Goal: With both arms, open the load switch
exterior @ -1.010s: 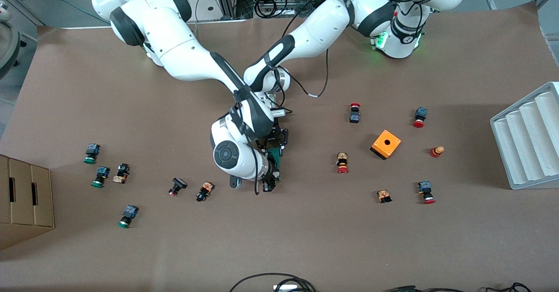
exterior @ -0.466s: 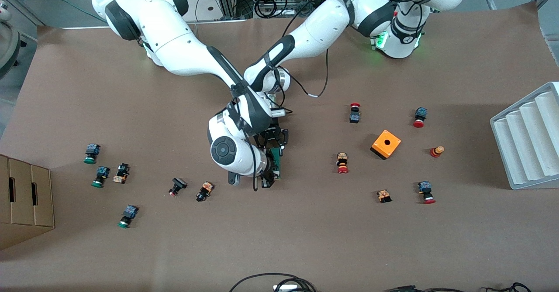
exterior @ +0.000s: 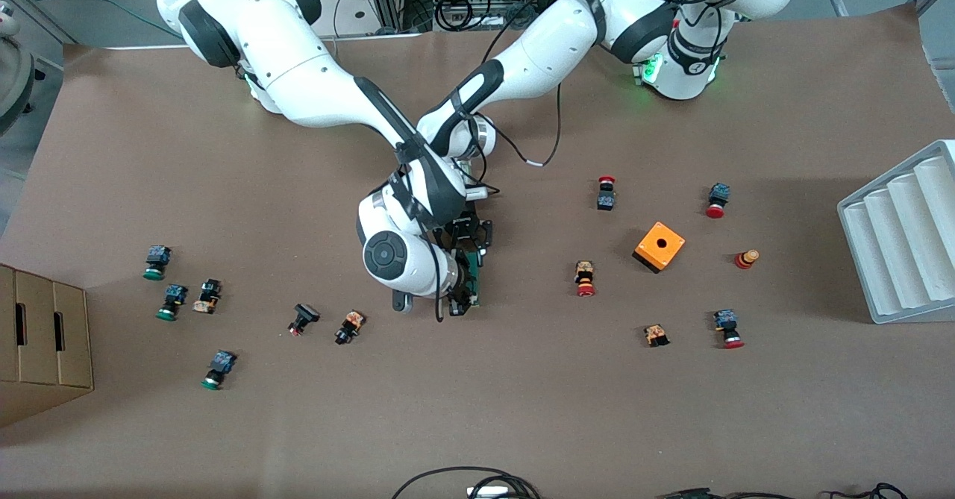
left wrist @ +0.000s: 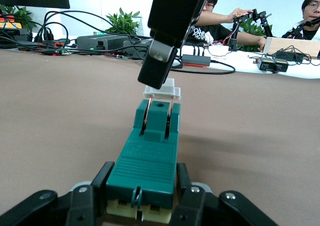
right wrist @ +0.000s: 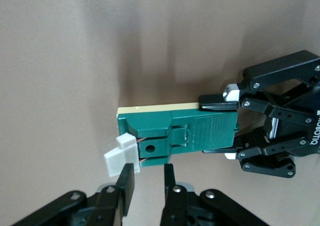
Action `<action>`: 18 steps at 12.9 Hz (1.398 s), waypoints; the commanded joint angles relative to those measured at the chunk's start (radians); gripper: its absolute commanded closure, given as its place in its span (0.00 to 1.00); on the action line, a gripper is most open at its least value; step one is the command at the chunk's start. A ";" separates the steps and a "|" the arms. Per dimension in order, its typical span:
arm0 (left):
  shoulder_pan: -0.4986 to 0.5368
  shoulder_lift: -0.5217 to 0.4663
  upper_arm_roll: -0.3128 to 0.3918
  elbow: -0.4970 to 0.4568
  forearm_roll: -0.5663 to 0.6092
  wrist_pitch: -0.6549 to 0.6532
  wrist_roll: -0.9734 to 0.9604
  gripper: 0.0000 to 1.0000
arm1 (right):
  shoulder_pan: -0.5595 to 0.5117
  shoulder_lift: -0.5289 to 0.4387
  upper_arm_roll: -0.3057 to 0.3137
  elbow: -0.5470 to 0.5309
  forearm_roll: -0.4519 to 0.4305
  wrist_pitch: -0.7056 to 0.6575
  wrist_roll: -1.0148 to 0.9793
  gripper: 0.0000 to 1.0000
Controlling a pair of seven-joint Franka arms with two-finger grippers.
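The dark-green load switch lies on the brown table, mid-table. My left gripper is shut on its end farther from the front camera. The left wrist view shows the green body clamped between both fingers. The white tab sticks out of the nearer end on two thin copper-coloured strips. My right gripper hovers at that end. In the right wrist view it stands open with nothing between its fingers. One finger is beside the white tab, and the left gripper grips the switch.
An orange square box and several red-capped pushbuttons lie toward the left arm's end. Green-capped and other pushbuttons are scattered toward the right arm's end. A white ribbed rack and a cardboard box stand at the table's two ends.
My right gripper has shifted a little along the switch away from the front camera, and its fingers have parted slightly. The left gripper and the switch have stayed put.
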 commanded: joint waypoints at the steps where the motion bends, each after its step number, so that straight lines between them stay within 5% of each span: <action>1: 0.013 0.032 -0.019 0.025 0.016 0.019 -0.010 0.44 | -0.014 -0.011 0.006 0.018 0.011 0.003 -0.008 0.66; 12: 0.013 0.030 -0.019 0.026 0.016 0.019 -0.004 0.44 | -0.013 0.055 0.006 0.044 0.009 0.074 -0.014 0.66; 18: 0.013 0.032 -0.019 0.026 0.018 0.019 -0.005 0.44 | -0.011 0.045 0.006 0.020 0.011 0.074 -0.012 0.76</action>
